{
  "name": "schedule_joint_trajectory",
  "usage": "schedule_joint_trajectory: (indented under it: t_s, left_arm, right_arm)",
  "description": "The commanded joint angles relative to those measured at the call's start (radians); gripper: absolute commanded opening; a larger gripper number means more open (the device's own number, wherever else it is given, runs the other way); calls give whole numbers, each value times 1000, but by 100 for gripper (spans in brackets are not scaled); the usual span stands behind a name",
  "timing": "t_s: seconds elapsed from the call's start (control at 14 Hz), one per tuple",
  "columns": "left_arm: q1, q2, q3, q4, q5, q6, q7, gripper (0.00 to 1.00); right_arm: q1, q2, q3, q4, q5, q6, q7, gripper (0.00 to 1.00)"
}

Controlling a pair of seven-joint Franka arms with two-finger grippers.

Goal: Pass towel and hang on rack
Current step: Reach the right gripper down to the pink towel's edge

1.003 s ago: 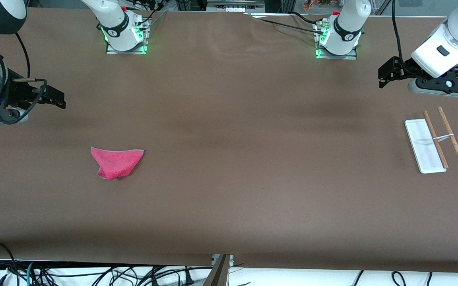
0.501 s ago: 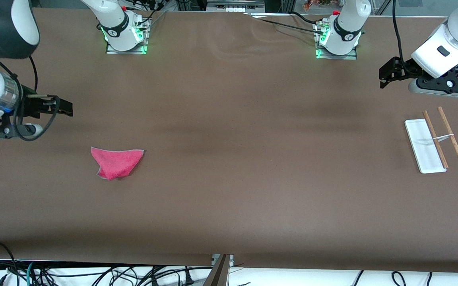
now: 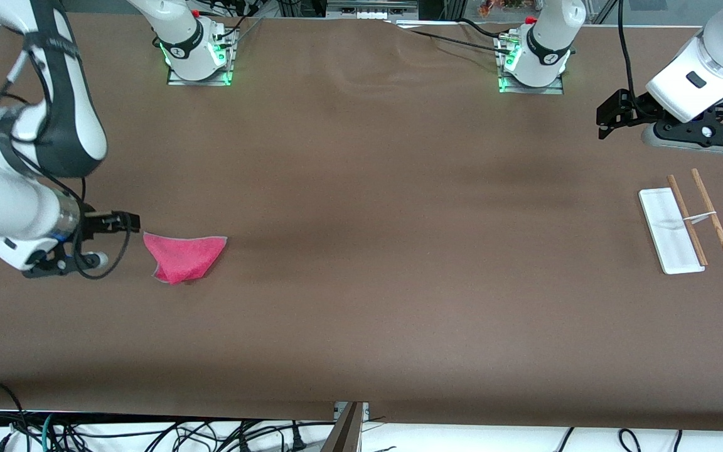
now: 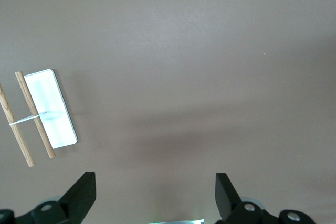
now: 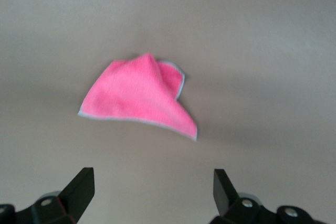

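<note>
Front view: right pincer (image 3: 128, 221), wide open and empty, has dropped beside the towel (image 3: 184, 257).

**Pink towel folded flat, rack lying at the left arm's end**

The towel (image 3: 184, 257) is a small bright pink cloth with pale stitched edging, lying on the brown table toward the right arm's end. It is folded into a rough triangle, its long straight edge toward the robots' bases and its point toward 6 o'clock in the front view. One corner is doubled over.

The rack (image 3: 685, 223) lies well apart from it, toward the left arm's end. Its flat white rectangular base runs from about 11 to 5 o'clock. Two thin brown wooden rods run alongside, roughly parallel, joined by a short white crosspiece.
</note>
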Motion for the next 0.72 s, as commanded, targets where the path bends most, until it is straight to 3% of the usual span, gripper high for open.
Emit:
schedule_joint_trajectory:
  t_s: [0.0, 0.64]
  left_arm:
    - [-4, 12, -6, 28, 36, -10, 5, 100]
    - [-4, 12, -9, 28, 36, -10, 5, 100]
  right_arm:
    - [-12, 81, 5, 22, -3, 85, -84, 100]
    - [-37, 273, 5, 16, 0, 375, -312, 100]
